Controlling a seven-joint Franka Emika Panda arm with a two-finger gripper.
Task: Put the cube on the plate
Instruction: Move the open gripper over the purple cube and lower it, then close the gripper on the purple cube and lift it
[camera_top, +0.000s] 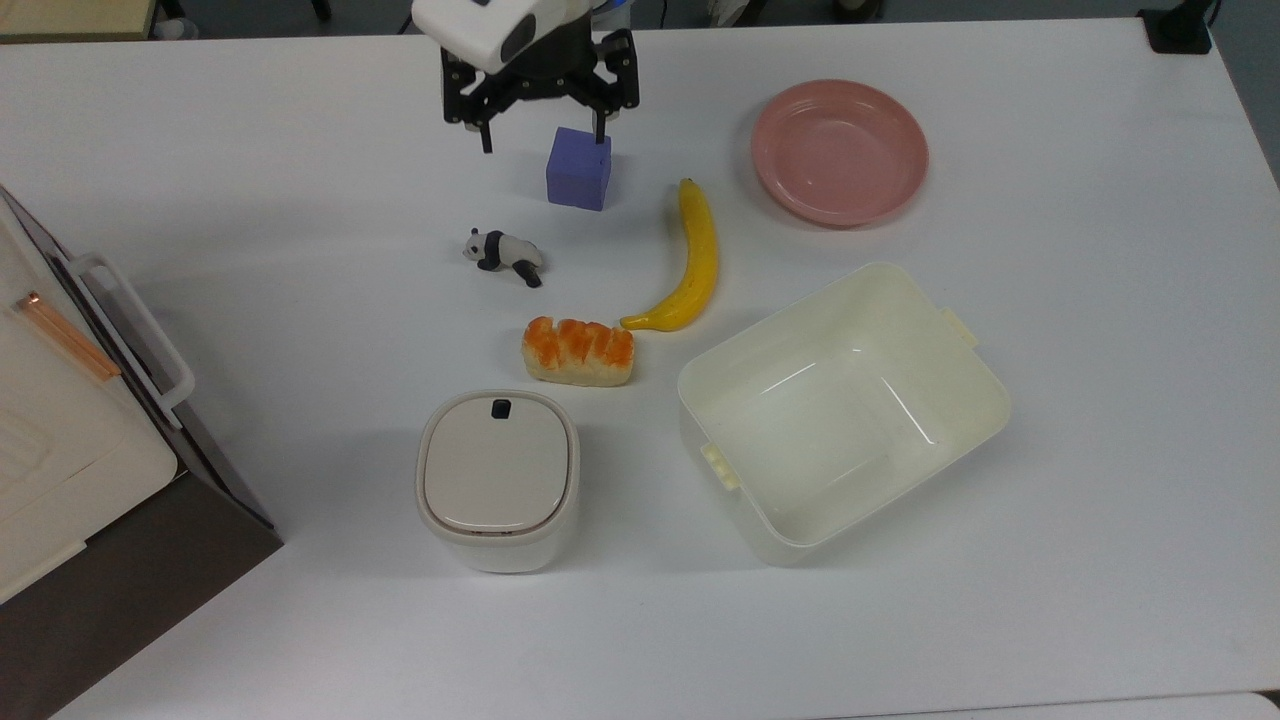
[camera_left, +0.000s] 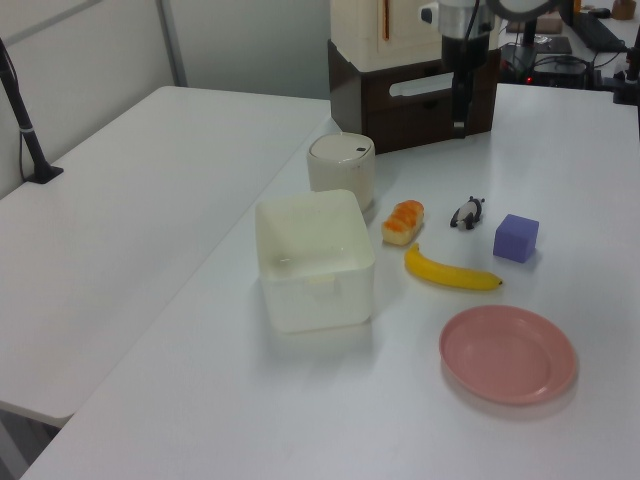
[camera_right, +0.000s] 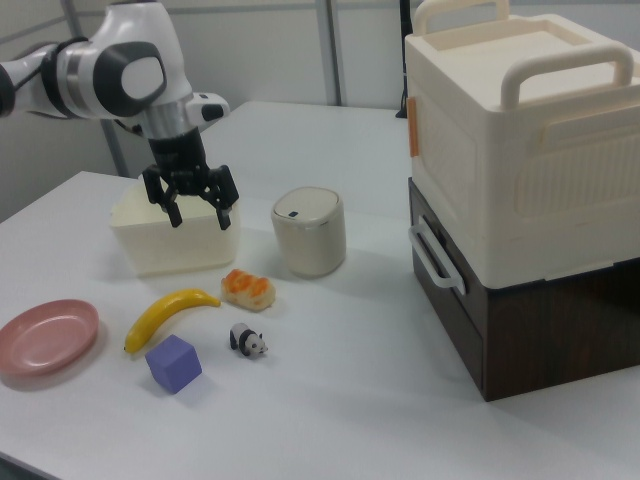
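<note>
toy panda (camera_top: 503, 256), banana (camera_top: 688, 260), perhaps bread (camera_top: 579, 351), lidded canister (camera_top: 497, 478), cream tub (camera_top: 960, 390)

The arm (camera_right: 110, 60) has glossy white rounded shells with grey joint caps; its gripper (camera_right: 198, 214) is black, with angular struts and two thin dark fingers (camera_top: 487, 138).
</note>
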